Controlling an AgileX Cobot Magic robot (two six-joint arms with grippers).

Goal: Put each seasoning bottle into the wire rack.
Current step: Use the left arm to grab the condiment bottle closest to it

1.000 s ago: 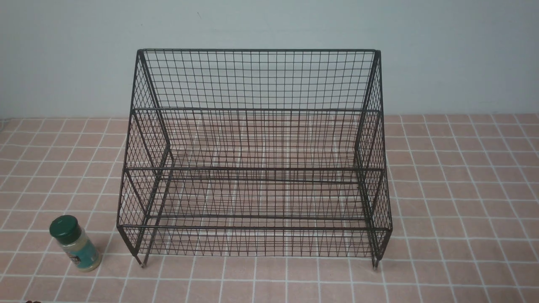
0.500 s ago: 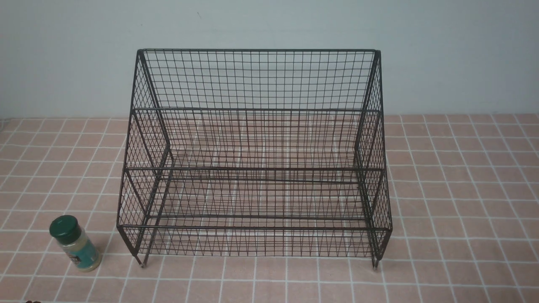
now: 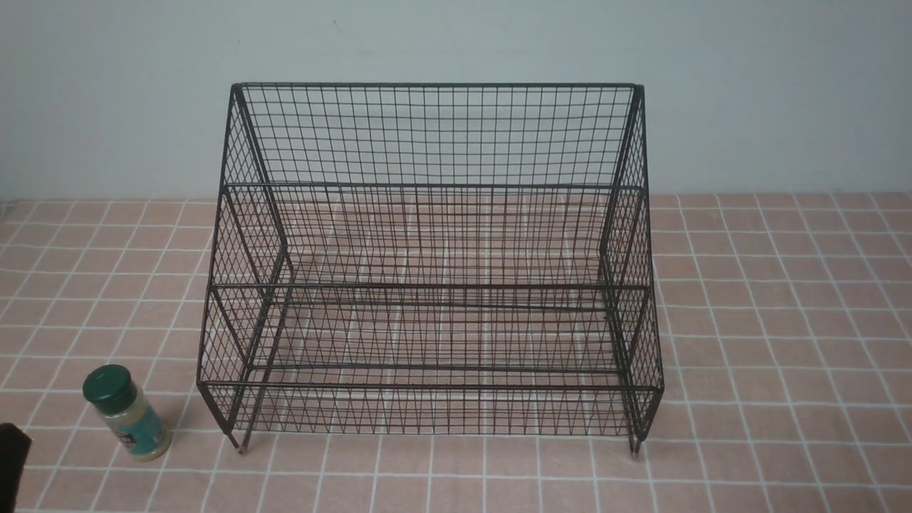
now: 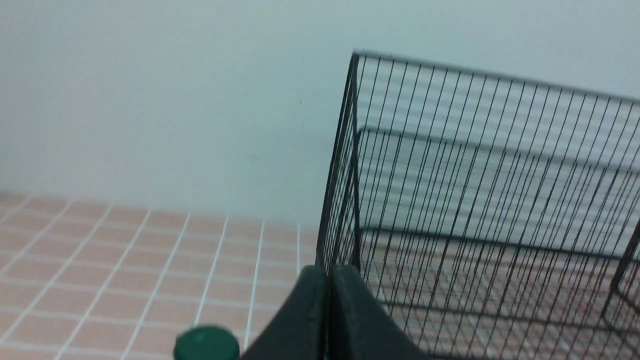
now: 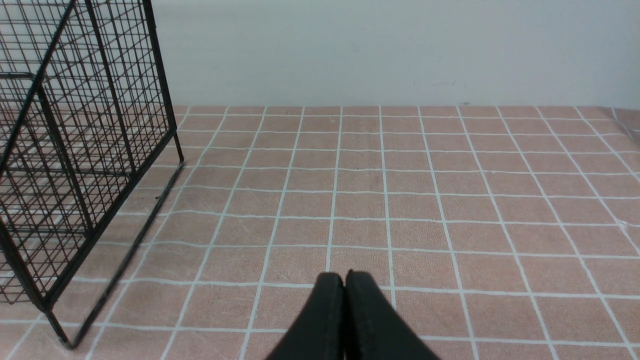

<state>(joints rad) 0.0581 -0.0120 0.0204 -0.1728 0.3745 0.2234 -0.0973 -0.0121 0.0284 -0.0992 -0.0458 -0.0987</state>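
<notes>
The seasoning bottle [image 3: 127, 413], small and clear with a dark green cap, teal label and pale powder, stands upright on the tiled table just left of the wire rack's front left leg. The black wire rack [image 3: 431, 271] stands in the middle, its tiers bare. My left gripper [image 3: 13, 456] shows as a dark tip at the front view's left edge, apart from the bottle. In the left wrist view it [image 4: 328, 272] is shut and empty, with the bottle's green cap [image 4: 206, 344] beside it and the rack [image 4: 480, 210] beyond. My right gripper [image 5: 344, 279] is shut and empty over bare tiles.
The table is covered in pink tiles with white grout [image 3: 784, 320]. A pale wall [image 3: 456, 43] rises behind the rack. In the right wrist view the rack's right side [image 5: 75, 150] stands apart from the gripper.
My left gripper's dark tip has come into the front view at the lower left edge, near the bottle. The bottle and rack have not moved.
</notes>
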